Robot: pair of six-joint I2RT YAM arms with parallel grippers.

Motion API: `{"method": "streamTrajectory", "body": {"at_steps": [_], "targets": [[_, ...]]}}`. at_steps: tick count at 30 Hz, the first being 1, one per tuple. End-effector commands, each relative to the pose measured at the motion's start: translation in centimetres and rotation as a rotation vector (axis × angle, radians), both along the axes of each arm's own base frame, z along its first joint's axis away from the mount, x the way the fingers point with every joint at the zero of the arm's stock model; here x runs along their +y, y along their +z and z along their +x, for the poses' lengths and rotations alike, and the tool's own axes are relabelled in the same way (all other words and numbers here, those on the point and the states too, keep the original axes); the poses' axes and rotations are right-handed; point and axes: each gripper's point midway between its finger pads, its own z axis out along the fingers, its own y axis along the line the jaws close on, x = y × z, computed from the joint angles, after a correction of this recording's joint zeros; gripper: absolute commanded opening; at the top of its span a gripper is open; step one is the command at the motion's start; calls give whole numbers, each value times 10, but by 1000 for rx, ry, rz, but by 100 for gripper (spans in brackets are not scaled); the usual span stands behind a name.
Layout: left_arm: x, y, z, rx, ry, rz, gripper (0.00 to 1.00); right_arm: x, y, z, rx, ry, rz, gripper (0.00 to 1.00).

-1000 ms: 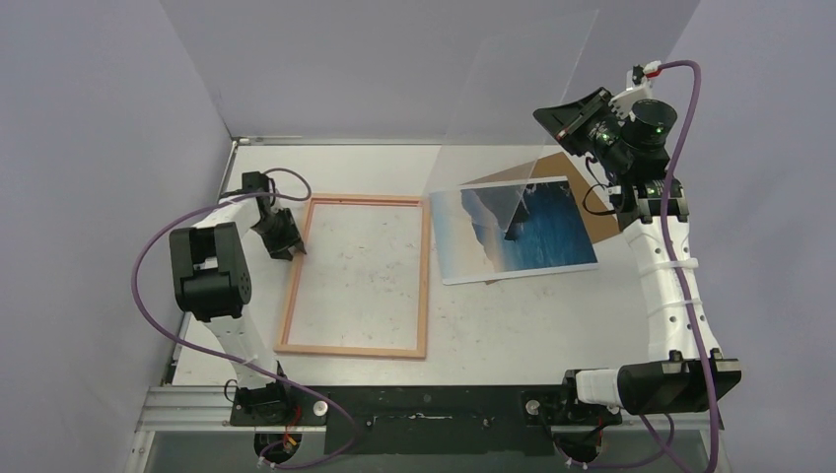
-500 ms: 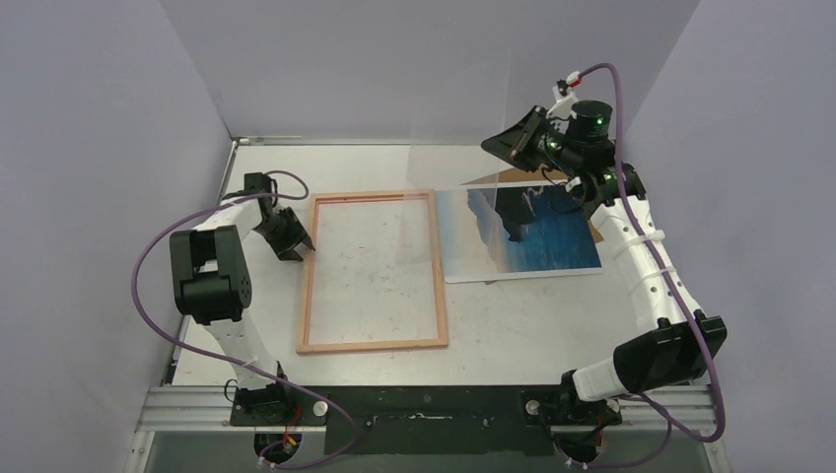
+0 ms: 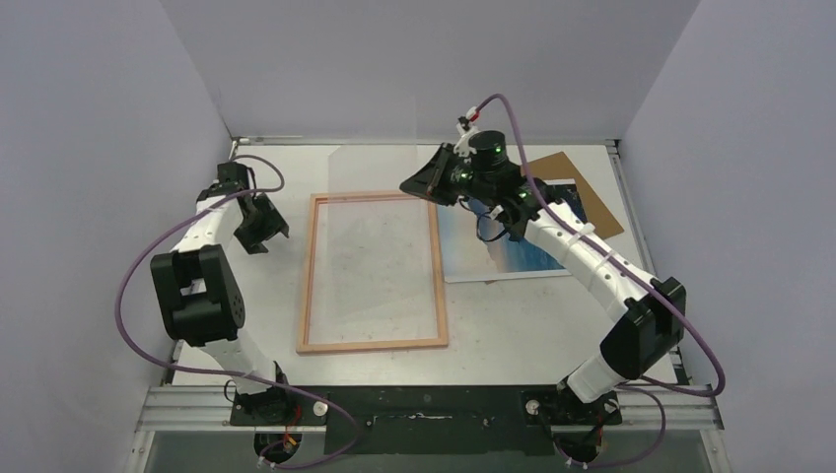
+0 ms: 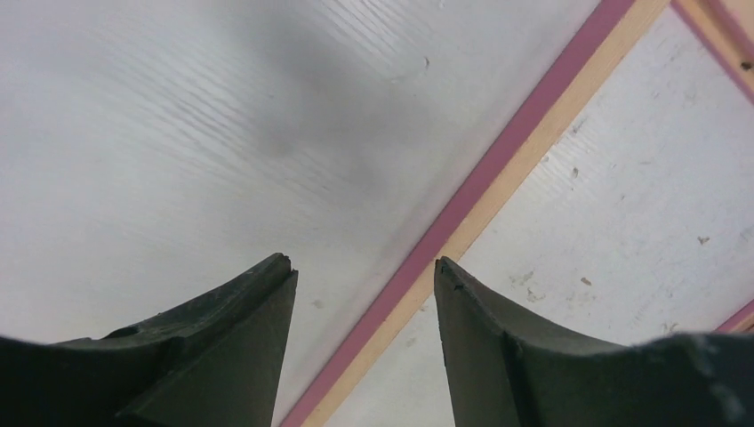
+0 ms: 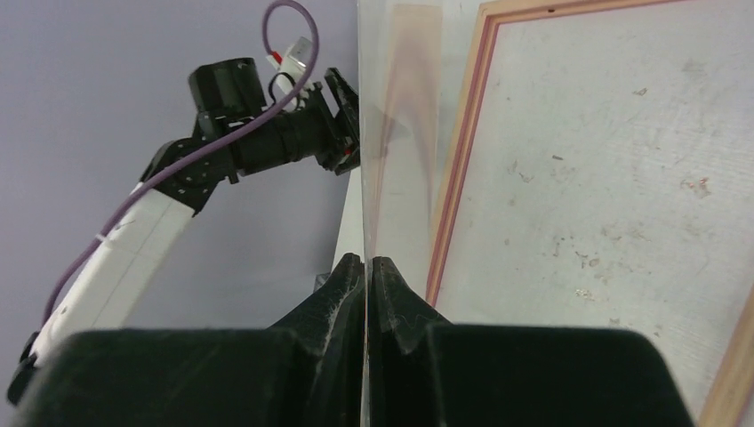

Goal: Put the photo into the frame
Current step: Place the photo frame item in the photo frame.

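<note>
The thin-edged rectangular picture frame (image 3: 307, 271), pink and light tan wood, is lying flat on the white table (image 3: 493, 325). Only bare, scuffed tabletop is showing through its opening. The rectangular paper photo (image 3: 513, 261) of blue sea and pale sky is lying picture side up outside the frame, just beside its right rail. It is resting on a brown cardboard board (image 3: 592, 197) and is partly hidden under the right arm.

The right arm is reaching forward and leftward across the photo, with its wrist over the frame's far right corner. The right gripper (image 5: 366, 265) is pinching the edge of a clear transparent sheet (image 5: 396, 107) between closed fingers. The sheet is standing steeply near the frame's far end; whether its lower edge is touching the frame cannot be told.

The left arm is folding back along the table's left side. The left gripper (image 4: 364, 285) is hovering just left of the frame's left rail, its fingers spread moderately apart and gripping nothing.
</note>
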Motion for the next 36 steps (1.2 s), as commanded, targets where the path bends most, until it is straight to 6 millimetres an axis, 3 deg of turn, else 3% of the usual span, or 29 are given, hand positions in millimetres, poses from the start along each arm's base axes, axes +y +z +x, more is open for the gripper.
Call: {"method": "streamTrajectory", "body": {"at_steps": [1, 4, 8, 14, 20, 30, 36], "targets": [[49, 56, 1, -160, 137, 217, 56, 38, 35, 3, -70, -65, 75, 0], [55, 61, 0, -183, 159, 221, 56, 58, 13, 2, 31, -73, 87, 0], [55, 54, -2, -165, 167, 206, 56, 78, -23, 1, 152, -72, 82, 0], [53, 43, -7, -154, 172, 183, 56, 97, -37, 1, 201, -63, 116, 0], [47, 30, -14, -121, 155, 150, 56, 98, -59, 0, 199, -57, 70, 0], [25, 14, -11, -103, 85, 34, 57, 90, -64, -7, 93, 2, 13, 0], [17, 9, -12, -96, 67, -5, 57, 79, -80, -2, 55, -17, -37, 0]]}}
